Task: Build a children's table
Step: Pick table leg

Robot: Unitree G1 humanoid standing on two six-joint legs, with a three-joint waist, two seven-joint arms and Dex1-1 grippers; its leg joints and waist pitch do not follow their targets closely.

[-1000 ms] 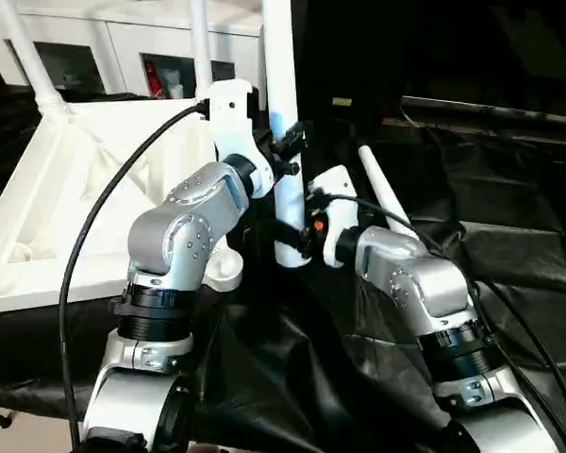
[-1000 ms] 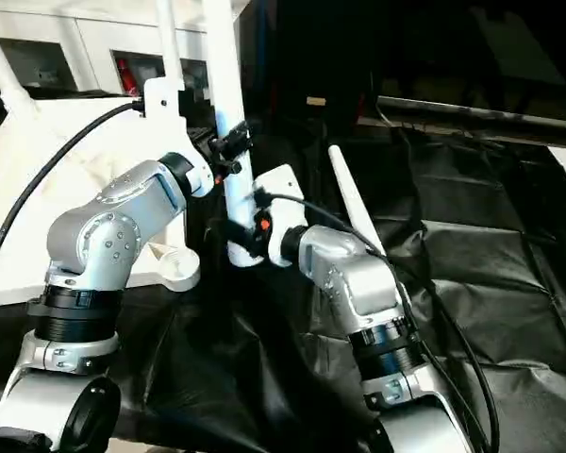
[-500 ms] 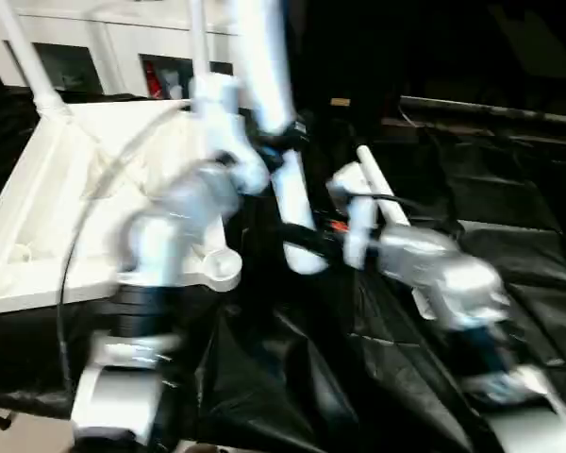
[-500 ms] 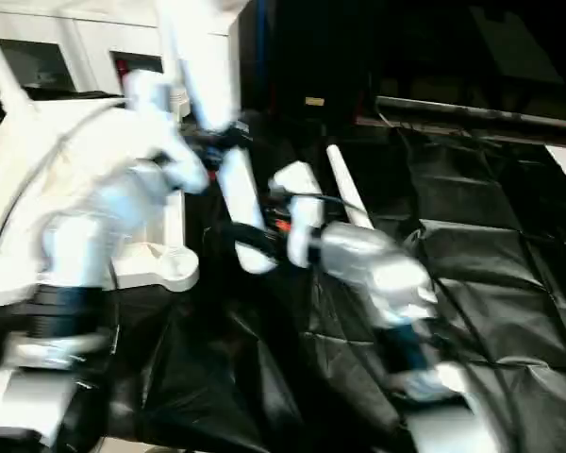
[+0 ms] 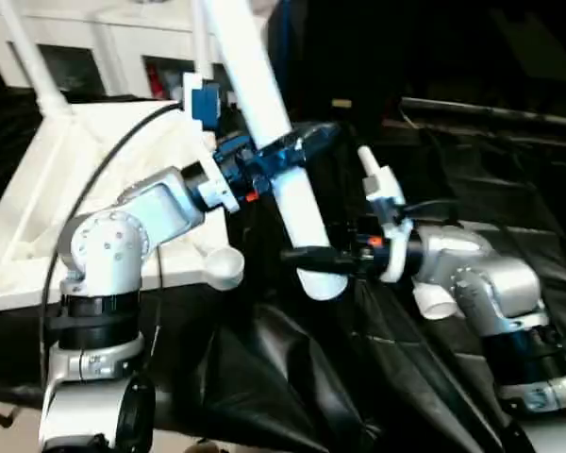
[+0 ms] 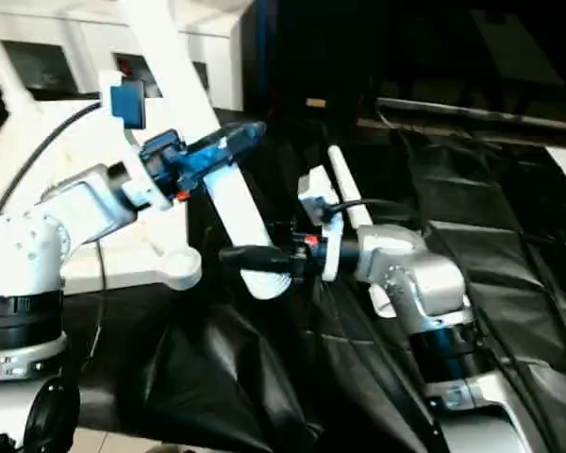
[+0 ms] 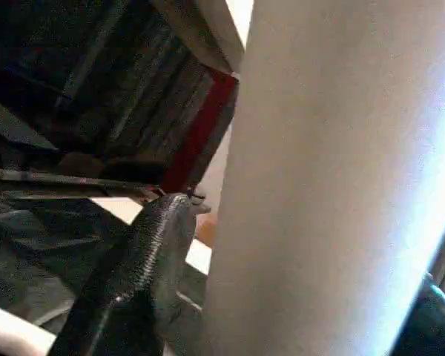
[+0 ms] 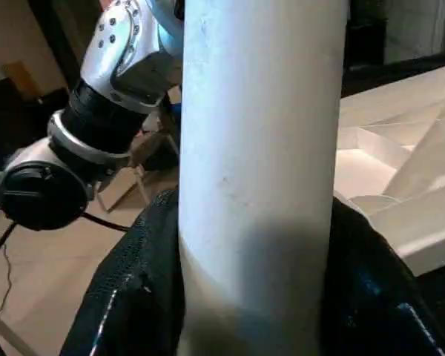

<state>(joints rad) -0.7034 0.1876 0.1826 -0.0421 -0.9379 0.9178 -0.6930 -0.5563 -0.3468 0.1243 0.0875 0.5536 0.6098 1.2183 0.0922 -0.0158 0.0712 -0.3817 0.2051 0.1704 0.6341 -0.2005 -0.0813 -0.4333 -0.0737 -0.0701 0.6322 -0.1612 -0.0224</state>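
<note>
— Two grippers were on one leg, were they not? How did they hold it?

— Both had it between their black fingers. The left gripper (image 5: 288, 151) was closing on the tilted white leg (image 5: 269, 132) about halfway up the stretch that shows, its fingers round the tube; in the left wrist view a gap showed between one finger (image 7: 133, 274) and the leg's side. The right gripper (image 5: 311, 255) pinched the same leg close to its lower end, one finger on each side of the tube in the right wrist view, and that end hung free above the black sheet (image 5: 292, 377).

— Where did the leg stand against the rest of the table?

— It leaned with its top toward the robot's left, its lower end just beside the near corner socket (image 5: 224, 267) of the overturned tabletop (image 5: 47, 208), but apart from it. Another leg (image 5: 24, 57) rose from the tabletop's far corner. A further leg (image 5: 424, 300) lay on the black sheet behind the right forearm.

— And farther back?

— A white cabinet (image 5: 104, 47) with glass doors stood behind the tabletop.
</note>
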